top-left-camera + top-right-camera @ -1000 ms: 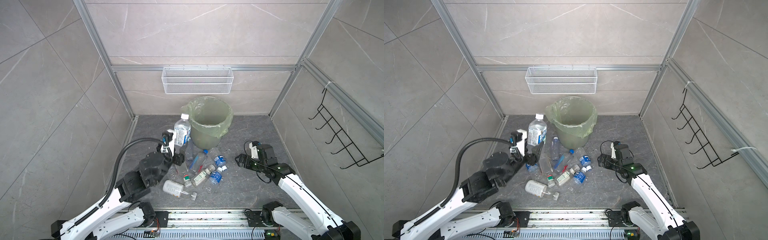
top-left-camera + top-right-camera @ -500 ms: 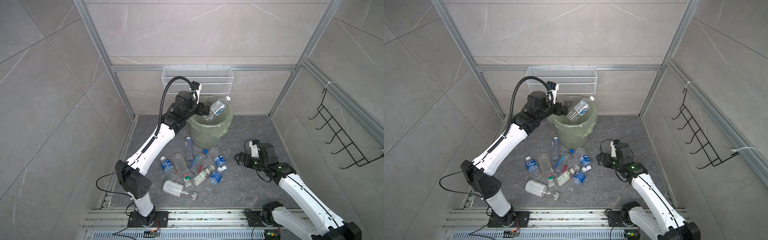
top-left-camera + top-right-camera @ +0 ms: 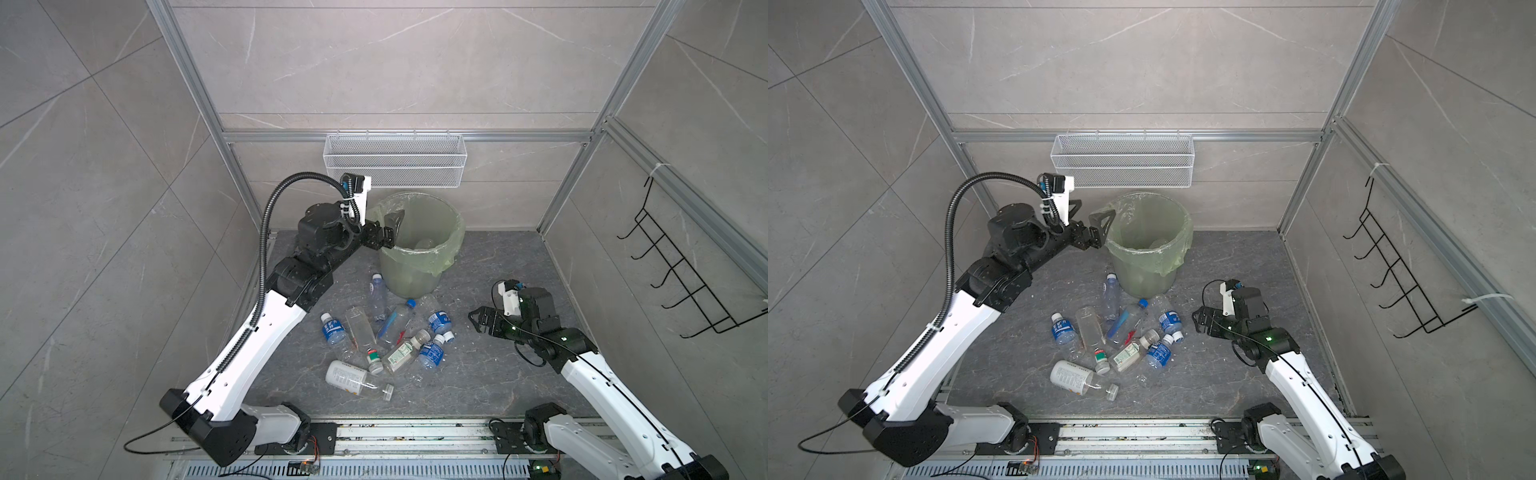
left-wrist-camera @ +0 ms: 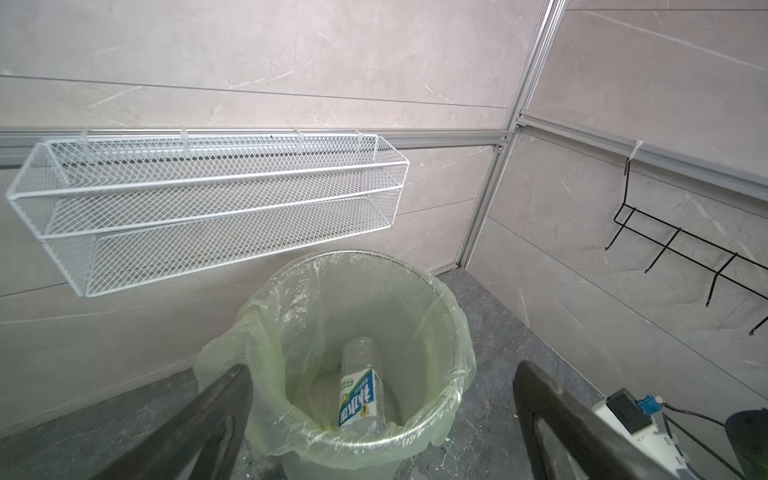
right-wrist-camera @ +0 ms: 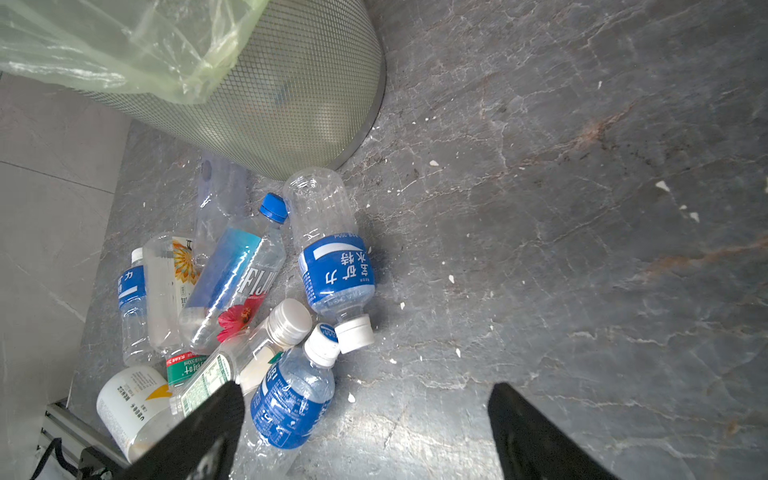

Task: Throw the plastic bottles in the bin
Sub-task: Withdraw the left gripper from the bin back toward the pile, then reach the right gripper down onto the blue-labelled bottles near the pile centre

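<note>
Bottles (image 3: 386, 340): about ten, lying in a loose heap on the bench (image 3: 478, 374) just in front of the bag-lined bin (image 3: 419, 266) (blue, white and green labels; white or blue caps), plus a labelled bottle (image 4: 360, 401) inside the bin, seen in the left wrist view. Left claw (image 3: 1091, 216): jaws wide apart, empty, raised at the bin's rim. Right claw (image 3: 476, 321): jaws apart, empty, low over the bench near the heap, apart from every bottle.
</note>
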You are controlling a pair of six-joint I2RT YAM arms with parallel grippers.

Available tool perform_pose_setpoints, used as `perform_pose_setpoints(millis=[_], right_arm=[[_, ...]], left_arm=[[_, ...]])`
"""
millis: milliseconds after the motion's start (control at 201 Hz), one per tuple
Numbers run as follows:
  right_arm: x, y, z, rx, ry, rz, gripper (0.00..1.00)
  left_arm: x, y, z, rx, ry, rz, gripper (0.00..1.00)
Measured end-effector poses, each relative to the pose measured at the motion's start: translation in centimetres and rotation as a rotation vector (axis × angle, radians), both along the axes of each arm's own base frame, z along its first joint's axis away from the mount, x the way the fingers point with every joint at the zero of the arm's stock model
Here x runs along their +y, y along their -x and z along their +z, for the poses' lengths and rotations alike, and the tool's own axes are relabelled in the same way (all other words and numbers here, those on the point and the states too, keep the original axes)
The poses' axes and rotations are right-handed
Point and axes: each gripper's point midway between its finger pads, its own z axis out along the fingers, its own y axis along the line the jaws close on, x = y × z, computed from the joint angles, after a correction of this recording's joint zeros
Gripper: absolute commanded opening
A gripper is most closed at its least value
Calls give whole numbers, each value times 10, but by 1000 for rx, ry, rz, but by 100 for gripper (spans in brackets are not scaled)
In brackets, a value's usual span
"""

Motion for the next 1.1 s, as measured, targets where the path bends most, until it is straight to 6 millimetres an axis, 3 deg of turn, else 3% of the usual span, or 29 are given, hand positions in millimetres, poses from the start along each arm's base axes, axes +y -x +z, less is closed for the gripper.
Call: perform_pose_setpoints(millis=[90,368,742,1100], right_arm=[[3,0,1,0,4,21,91],[34,11,1,3,72,143,90],[60,27,-10,54,90,163,90],[95,48,-17,99,48,160,91]], left_arm=[[9,7,-17,22,-15,18,100],[28,23,-109,193,-85,70,100],[47,56,-166,288,-69,67,97],[59,77,-258,468,-90,92,95]])
